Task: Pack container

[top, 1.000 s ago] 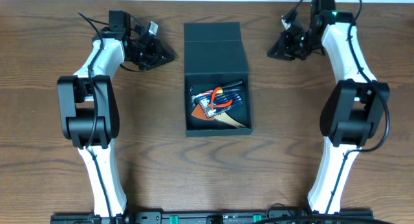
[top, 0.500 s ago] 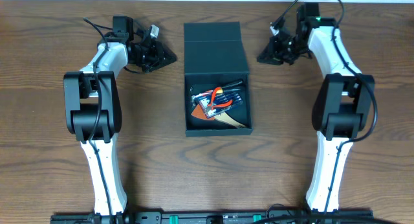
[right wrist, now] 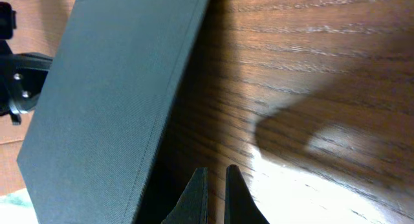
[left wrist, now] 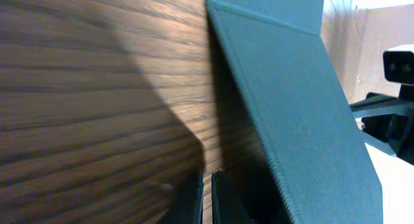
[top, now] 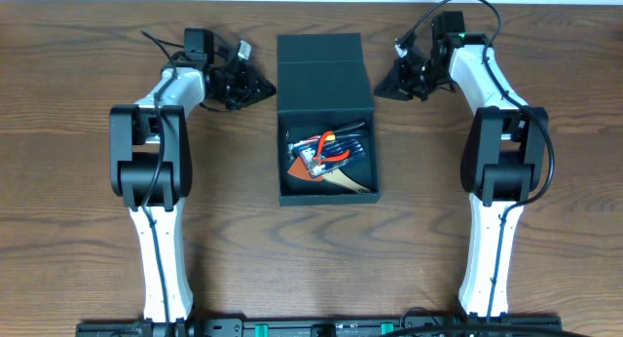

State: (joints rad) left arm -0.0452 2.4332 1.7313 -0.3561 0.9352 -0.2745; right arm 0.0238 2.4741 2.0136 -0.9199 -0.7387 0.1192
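The dark teal-grey container [top: 327,186] sits mid-table with its flap lid [top: 319,69] lying open behind it. Inside lie red-handled pliers [top: 329,145], dark tools and a tan piece. My left gripper [top: 259,85] is shut and empty, low on the table just left of the lid. My right gripper [top: 382,90] is shut and empty just right of the lid. In the left wrist view the fingers [left wrist: 207,201] point at the lid's side [left wrist: 284,101]. In the right wrist view the fingers [right wrist: 216,197] sit beside the lid [right wrist: 110,101].
The wooden table [top: 88,230] stretches around the box. Both arm bases stand at the front edge. The other arm shows at the edge of each wrist view.
Both grippers have moved inward toward the open lid, the left one rightward and the right one leftward. The box and its contents have not moved.
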